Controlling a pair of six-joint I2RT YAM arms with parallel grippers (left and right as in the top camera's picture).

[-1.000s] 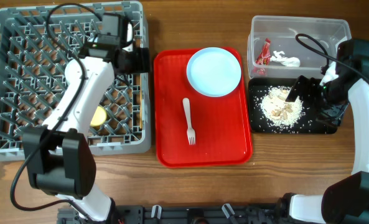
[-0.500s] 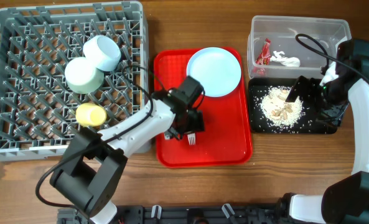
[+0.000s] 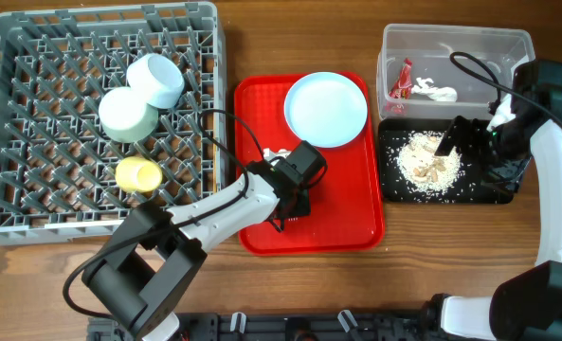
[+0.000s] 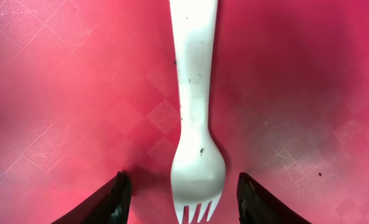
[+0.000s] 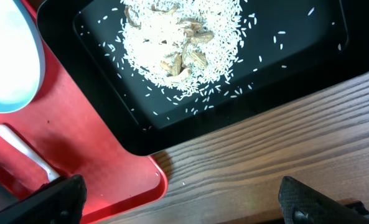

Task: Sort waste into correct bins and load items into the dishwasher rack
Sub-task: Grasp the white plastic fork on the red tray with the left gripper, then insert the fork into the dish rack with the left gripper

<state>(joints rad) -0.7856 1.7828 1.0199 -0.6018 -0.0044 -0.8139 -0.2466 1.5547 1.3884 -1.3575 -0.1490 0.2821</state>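
Left wrist: fork [image 4: 194, 112] lies between spread fingers [image 4: 112, 202] of the left pincer [image 4: 187, 200].

White fork [image 4: 195, 112] is lying flat on the red tray [image 3: 347, 218], pale-blue plate [image 3: 326, 109] sitting at its far end — pale-green bowl [image 3: 127, 114], pale-blue bowl [image 3: 157, 80] and yellow cup [image 3: 136, 174] resting in the grey rack [image 3: 72, 225].

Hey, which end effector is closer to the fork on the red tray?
Left. The left end effector is open and straddles the tines of the fork. The right end effector hangs over the black tray, away from the fork.
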